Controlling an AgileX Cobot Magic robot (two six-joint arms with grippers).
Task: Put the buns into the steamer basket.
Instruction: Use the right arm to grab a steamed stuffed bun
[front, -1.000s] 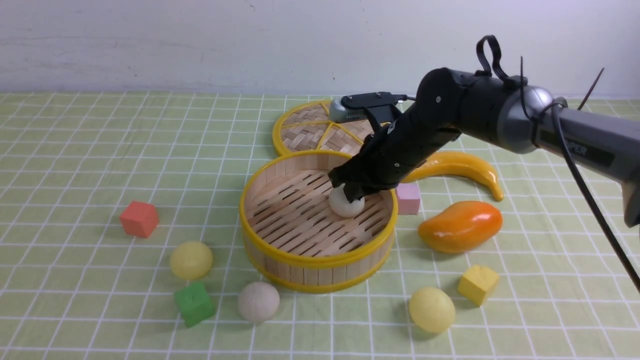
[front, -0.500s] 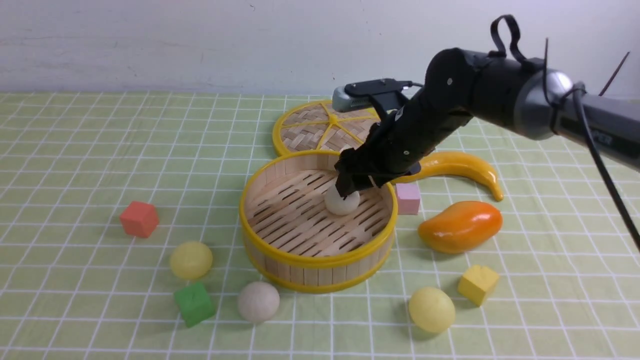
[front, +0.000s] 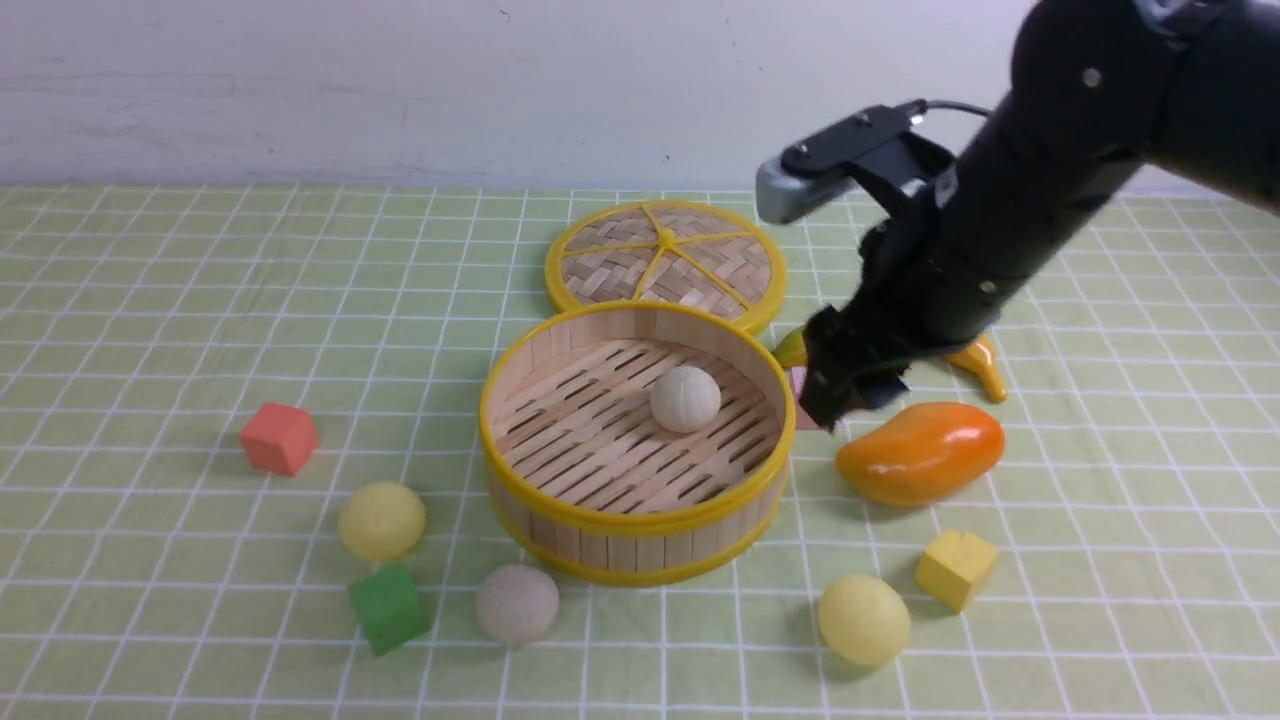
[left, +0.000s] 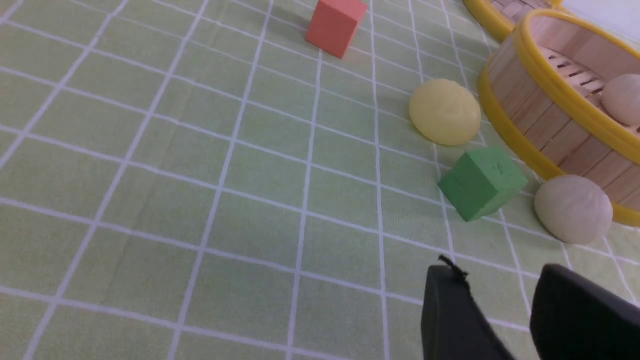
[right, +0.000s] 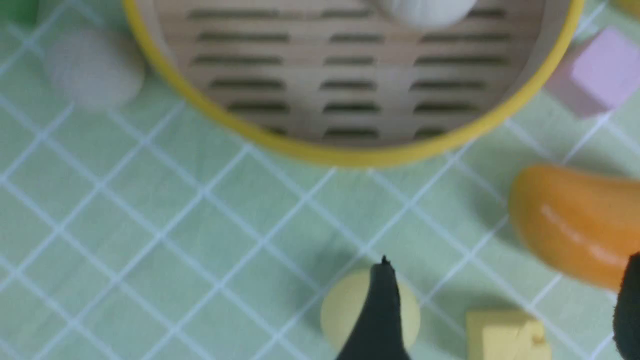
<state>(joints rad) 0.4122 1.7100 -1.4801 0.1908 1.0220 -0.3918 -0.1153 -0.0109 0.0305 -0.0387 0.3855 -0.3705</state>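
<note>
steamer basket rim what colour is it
The steamer basket has a yellow rim above pale wooden slat walls; the front view shows it best.

We see woven lid (front: 664, 262) flat on counter (front: 150, 300), far middle. Red cube (front: 278, 437) left; green cube (front: 389, 608) front left; yellow cube (front: 956, 568) front right. Mango (front: 920, 453) right, banana (front: 977, 362) behind it, partly hidden. Pink cube (right: 595, 70) near mango.
</note>
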